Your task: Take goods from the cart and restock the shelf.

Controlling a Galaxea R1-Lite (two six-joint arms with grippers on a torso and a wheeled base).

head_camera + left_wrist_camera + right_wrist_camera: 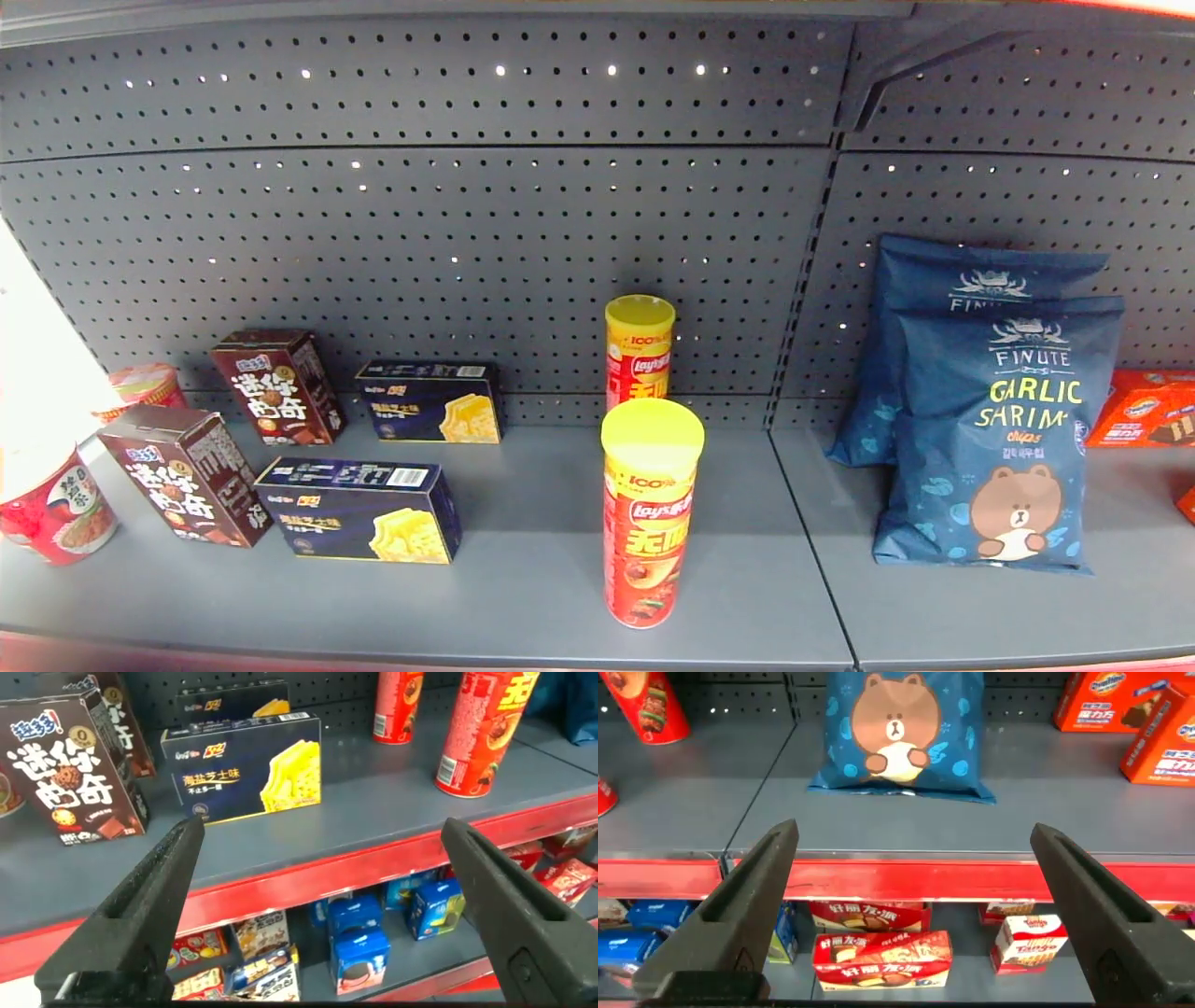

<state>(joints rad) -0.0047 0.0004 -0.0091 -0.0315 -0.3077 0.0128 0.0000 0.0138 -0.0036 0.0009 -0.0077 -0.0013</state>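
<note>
Shelf (523, 579) with goods in paired rows. Front chip can (651, 513) stands upright near the front edge, rear chip can (639, 350) directly behind it by the back panel. Navy boxes (369, 511) and brown boxes (187, 485) lie toward the left end; blue snack bags (994, 448) lean on the back panel toward the right end. Left tool (322, 826) and right tool (913, 829), each spread wide and holding nothing, hang before the shelf's front edge

Evenly lit shelf (541, 583), white glare at its left end, edges bowed
</note>
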